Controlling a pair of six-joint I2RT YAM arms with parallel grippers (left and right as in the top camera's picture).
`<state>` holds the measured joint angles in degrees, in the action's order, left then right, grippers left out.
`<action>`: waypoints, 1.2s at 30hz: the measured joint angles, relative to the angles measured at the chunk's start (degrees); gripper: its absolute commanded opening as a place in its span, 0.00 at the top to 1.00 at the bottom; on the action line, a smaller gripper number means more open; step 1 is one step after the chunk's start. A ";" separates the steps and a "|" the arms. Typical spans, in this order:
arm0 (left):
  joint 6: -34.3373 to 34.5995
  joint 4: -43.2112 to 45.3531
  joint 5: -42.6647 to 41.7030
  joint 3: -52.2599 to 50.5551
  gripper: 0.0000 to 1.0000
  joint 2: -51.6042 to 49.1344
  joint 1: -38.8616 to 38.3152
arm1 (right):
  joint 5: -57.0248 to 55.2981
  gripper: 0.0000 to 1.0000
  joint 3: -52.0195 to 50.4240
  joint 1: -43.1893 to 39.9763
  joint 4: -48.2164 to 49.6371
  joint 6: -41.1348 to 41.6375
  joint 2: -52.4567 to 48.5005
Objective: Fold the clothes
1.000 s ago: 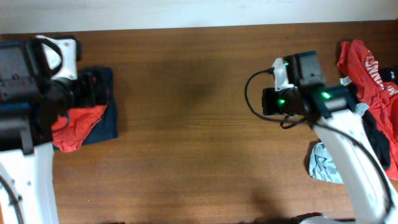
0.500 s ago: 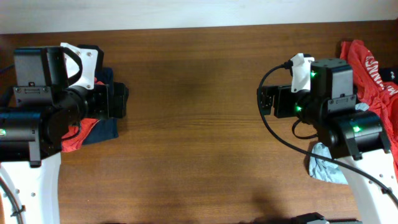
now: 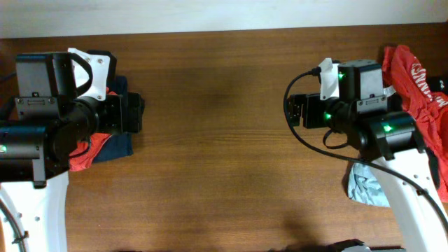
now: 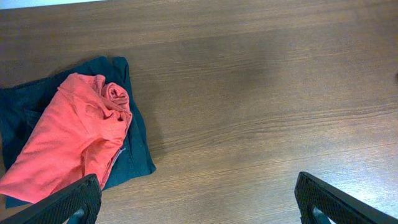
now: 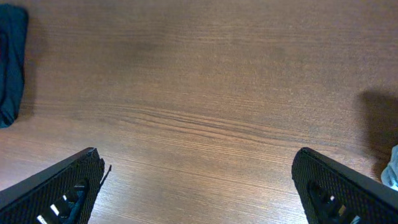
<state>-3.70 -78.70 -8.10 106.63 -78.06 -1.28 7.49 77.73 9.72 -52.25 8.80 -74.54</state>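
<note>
At the table's left, a folded orange-red shirt [image 4: 71,140] lies on a dark navy garment [image 4: 134,155]. The overhead view shows this stack [image 3: 105,147] partly under my left arm. My left gripper [image 4: 199,202] hovers open over bare wood to the right of it. On the far right are a crumpled orange-red T-shirt with pale lettering [image 3: 416,77] and a light blue-grey shirt [image 3: 365,187]. My right gripper [image 5: 199,186] is open above bare wood, holding nothing, and points toward the table's middle [image 3: 297,112].
Brown wooden tabletop [image 3: 217,140] runs between the two arms. A black cable [image 3: 294,126] loops off the right wrist. The navy garment's edge [image 5: 9,62] shows at the left of the right wrist view, and a bit of light blue cloth [image 5: 392,174] at its right edge.
The left arm has shifted a little and now points toward the middle. The right arm has risen a little, and its jaws have come open.
</note>
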 measured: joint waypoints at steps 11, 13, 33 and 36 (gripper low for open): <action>0.00 -0.44 0.02 0.00 0.01 0.00 0.00 | 0.02 0.01 -0.02 0.00 -2.16 0.07 -4.15; 0.00 -0.44 0.02 0.00 0.01 0.00 0.00 | 0.00 0.01 -0.02 0.00 -1.77 -0.07 -4.66; 0.00 -0.46 0.13 0.00 0.01 0.00 0.00 | 4.66 0.01 -0.04 0.00 0.92 -6.32 11.72; 0.00 -0.46 0.15 0.00 0.01 0.00 0.00 | 4.63 0.01 -0.07 0.00 0.90 -6.29 10.67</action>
<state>-3.70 -79.15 -7.94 106.63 -78.06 -1.28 12.12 77.67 9.72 -51.35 2.50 -63.88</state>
